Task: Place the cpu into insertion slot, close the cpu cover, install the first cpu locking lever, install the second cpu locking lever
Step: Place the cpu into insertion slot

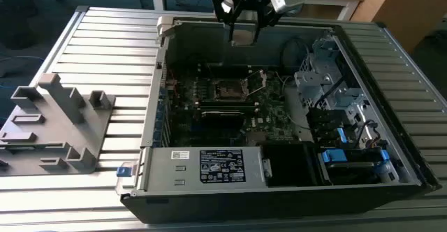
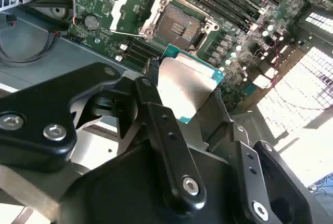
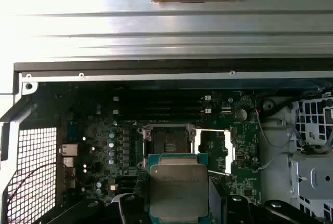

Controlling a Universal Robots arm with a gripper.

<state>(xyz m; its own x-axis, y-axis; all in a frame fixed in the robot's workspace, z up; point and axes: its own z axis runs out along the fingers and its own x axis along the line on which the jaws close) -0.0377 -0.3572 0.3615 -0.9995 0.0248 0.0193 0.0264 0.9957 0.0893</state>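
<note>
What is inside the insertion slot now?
Nothing sits in the insertion slot: its dark centre is bare, with the cpu cover open. In the first wrist view the cpu in the gripper hides one edge.

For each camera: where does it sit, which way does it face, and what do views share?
Exterior view: off the arm, high, looking down into the open computer case; the gripper holds the cpu near its far wall.
Second wrist view: on the arm, behind the fingers, slanting towards the open cpu cover.
First wrist view: on the arm, looking down past the cpu onto the insertion slot.
Both wrist views share the cpu, insertion slot and cpu cover.
</note>
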